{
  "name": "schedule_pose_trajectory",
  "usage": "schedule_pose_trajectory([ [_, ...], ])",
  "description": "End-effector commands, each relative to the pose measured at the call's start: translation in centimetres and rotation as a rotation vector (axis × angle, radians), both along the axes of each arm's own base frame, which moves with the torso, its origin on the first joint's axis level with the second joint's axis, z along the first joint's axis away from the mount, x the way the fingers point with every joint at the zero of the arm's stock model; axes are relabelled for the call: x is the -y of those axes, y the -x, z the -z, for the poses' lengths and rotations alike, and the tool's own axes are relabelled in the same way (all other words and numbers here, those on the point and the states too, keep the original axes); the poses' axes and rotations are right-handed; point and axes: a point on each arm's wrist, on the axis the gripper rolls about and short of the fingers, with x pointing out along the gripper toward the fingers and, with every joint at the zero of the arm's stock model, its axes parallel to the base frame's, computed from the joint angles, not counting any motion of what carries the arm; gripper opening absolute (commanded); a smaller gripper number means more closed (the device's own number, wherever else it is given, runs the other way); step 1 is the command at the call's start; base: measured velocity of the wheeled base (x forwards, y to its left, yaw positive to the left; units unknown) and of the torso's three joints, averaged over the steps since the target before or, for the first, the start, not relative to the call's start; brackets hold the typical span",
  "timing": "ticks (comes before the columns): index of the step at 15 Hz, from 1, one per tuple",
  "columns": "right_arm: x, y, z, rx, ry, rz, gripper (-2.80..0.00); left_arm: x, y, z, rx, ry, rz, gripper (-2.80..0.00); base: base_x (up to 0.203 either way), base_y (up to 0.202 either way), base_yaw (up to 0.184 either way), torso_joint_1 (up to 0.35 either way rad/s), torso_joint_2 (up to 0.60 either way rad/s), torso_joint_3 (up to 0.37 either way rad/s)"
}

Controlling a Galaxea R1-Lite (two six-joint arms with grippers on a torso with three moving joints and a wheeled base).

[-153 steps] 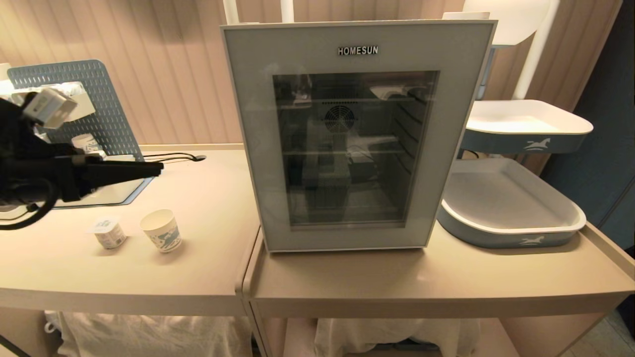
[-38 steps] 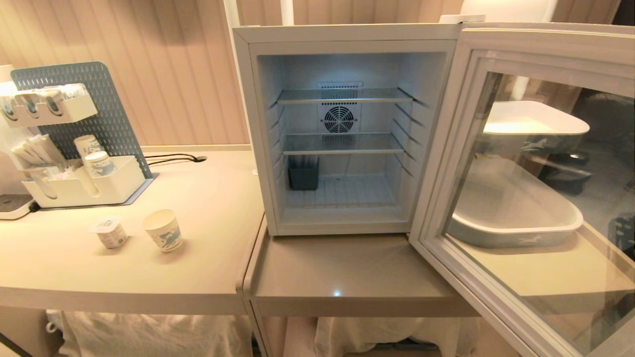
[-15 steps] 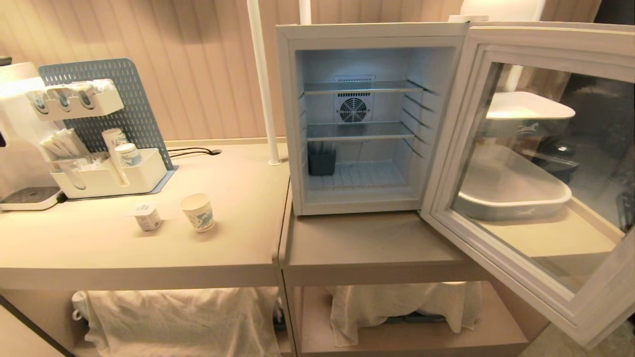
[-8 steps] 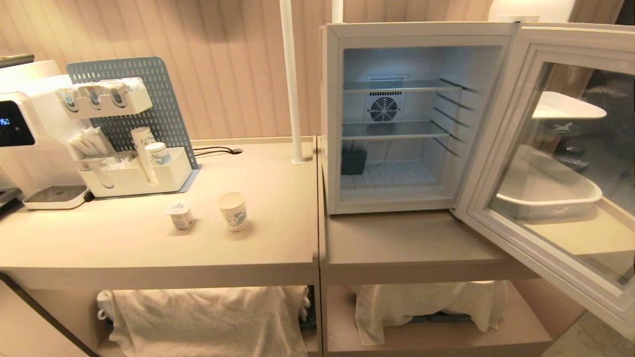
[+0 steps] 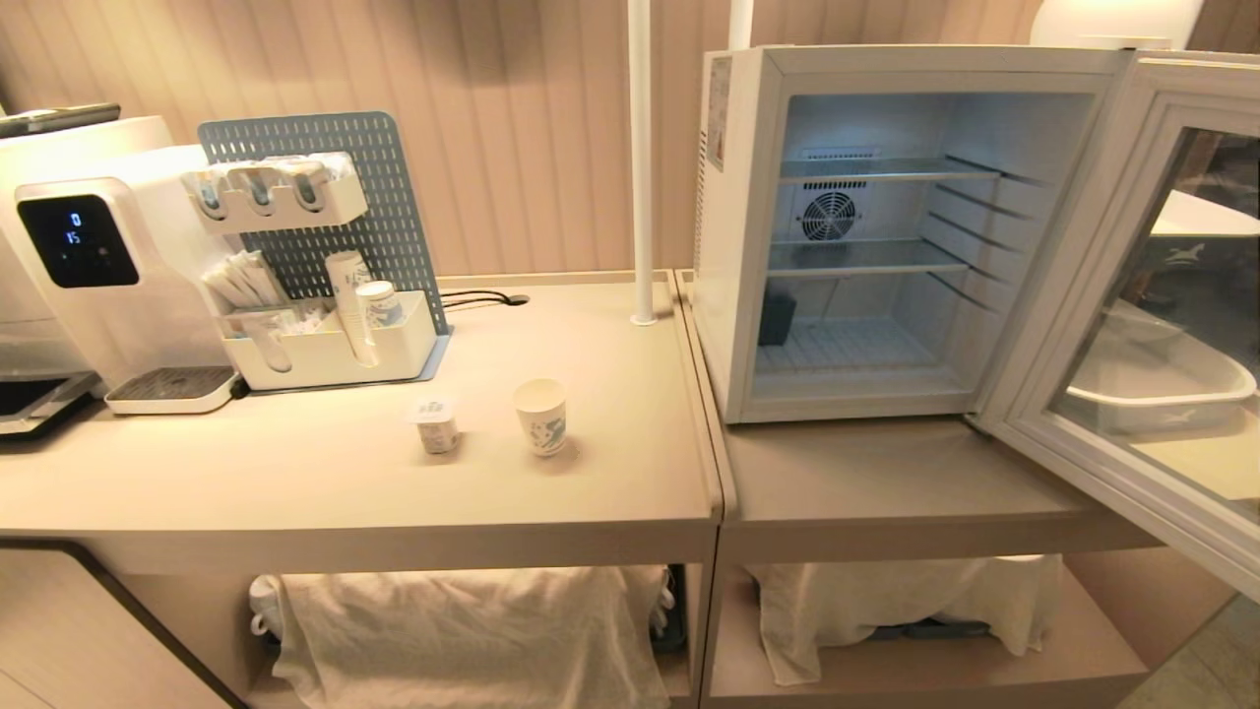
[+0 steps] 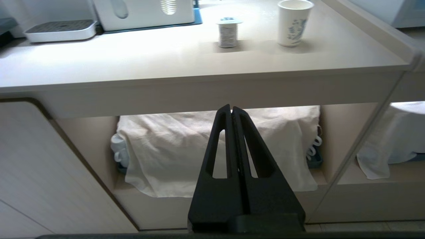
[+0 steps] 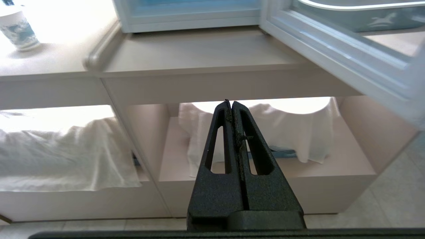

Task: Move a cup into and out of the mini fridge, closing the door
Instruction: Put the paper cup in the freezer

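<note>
The cup (image 5: 541,417), white paper with a blue-green print, stands upright on the left counter; it also shows as the cup (image 6: 294,22) and the cup (image 7: 18,31) in the wrist views. The mini fridge (image 5: 724,246) sits on the right counter, lit inside, glass shelves bare. Its door (image 5: 1152,325) stands swung wide to the right. My left gripper (image 6: 231,108) is shut and empty, held low in front of the left counter's lower shelf. My right gripper (image 7: 231,103) is shut and empty, below the counter before the fridge. Neither arm shows in the head view.
A small foil-lidded pot (image 5: 435,424) stands left of the cup. Behind are a white organiser (image 5: 325,350) with stacked cups, a blue pegboard and a water dispenser (image 5: 79,256). A white pole (image 5: 641,167) rises beside the fridge. Trays (image 5: 1162,384) sit behind the door; cloths cover the lower shelves.
The whole head view has slid rightward: the camera has turned or driven left, bringing the water dispenser into view. Ten seconds ago the door was shut; it stands open since.
</note>
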Motion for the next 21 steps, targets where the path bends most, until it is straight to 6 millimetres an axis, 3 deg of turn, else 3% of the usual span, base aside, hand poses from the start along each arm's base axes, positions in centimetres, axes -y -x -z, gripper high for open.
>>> schedule_pose_trajectory([
  [1,0.0,-0.01,0.01,-0.002,0.001,-0.001,-2.8,0.0,0.0,0.01,0.0,0.0,-0.001,-2.8,0.0,0.194,0.0,0.002,0.0,-0.002],
  [21,0.0,-0.01,0.01,-0.002,-0.001,-0.001,-2.8,0.01,-0.01,0.03,0.0,0.002,-0.001,-2.8,0.0,0.192,0.002,0.003,0.0,0.002],
])
